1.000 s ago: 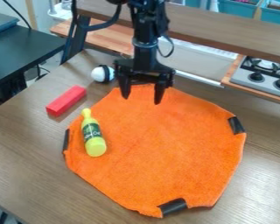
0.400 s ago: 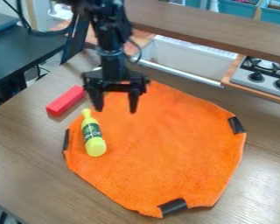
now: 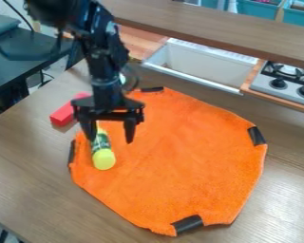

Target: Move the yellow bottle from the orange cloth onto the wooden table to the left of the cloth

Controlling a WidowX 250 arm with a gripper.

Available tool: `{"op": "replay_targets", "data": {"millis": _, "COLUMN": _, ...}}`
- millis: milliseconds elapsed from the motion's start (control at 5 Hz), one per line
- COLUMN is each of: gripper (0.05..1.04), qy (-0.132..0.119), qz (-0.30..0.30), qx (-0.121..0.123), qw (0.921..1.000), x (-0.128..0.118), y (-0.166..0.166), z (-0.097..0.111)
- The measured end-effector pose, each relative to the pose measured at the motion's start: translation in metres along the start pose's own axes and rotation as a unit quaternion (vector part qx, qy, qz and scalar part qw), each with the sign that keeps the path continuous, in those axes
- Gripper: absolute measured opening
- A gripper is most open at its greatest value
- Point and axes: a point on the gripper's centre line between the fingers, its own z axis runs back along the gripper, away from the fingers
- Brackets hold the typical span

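Note:
The black gripper [image 3: 110, 138] hangs open over the left part of the orange cloth [image 3: 180, 156], its two fingers spread wide. Below it lies a yellow bottle [image 3: 103, 154] with a dark green label, at the cloth's left side; the left finger hides part of its neck. Whether finger and bottle touch, I cannot tell. A red block [image 3: 63, 115] rests on the wooden table just left of the cloth, partly behind the gripper. Of the white ball, only a bit shows behind the arm.
Black patches mark the cloth's edges. Behind the wooden table [image 3: 27, 156] are a white sink [image 3: 199, 63], a stove [image 3: 284, 78] at the right and a raised wooden shelf [image 3: 224, 31]. A dark table [image 3: 27, 52] stands at the upper left.
My gripper has moved left and toward the camera, from the cloth's back edge to over the bottle, staying open. The bottle, block and cloth have kept their places.

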Motion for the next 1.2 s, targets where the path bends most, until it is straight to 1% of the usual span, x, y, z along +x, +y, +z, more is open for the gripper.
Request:
{"op": "replay_targets", "data": {"millis": 200, "gripper": 0.999, "qy": -0.007, "qz": 0.029, "qx": 0.019, "qw": 0.9994, "x": -0.004, "y": 0.012, "z": -0.007}}
{"op": "replay_targets", "data": {"millis": 400, "gripper": 0.999, "qy": -0.018, "qz": 0.055, "qx": 0.023, "qw": 0.9981, "x": -0.001, "y": 0.021, "z": -0.009}}
{"op": "replay_targets", "data": {"millis": 600, "gripper": 0.999, "qy": -0.008, "qz": 0.080, "qx": 0.018, "qw": 0.9966, "x": 0.001, "y": 0.030, "z": -0.016}}
{"op": "replay_targets", "data": {"millis": 800, "gripper": 0.999, "qy": -0.001, "qz": 0.086, "qx": 0.013, "qw": 0.9962, "x": 0.004, "y": 0.030, "z": -0.030}}
{"op": "replay_targets", "data": {"millis": 1000, "gripper": 0.953, "qy": -0.006, "qz": 0.104, "qx": 0.009, "qw": 0.9946, "x": 0.006, "y": 0.030, "z": -0.038}}
{"op": "replay_targets", "data": {"millis": 1200, "gripper": 0.673, "qy": -0.014, "qz": 0.113, "qx": -0.001, "qw": 0.9935, "x": 0.009, "y": 0.027, "z": -0.038}}
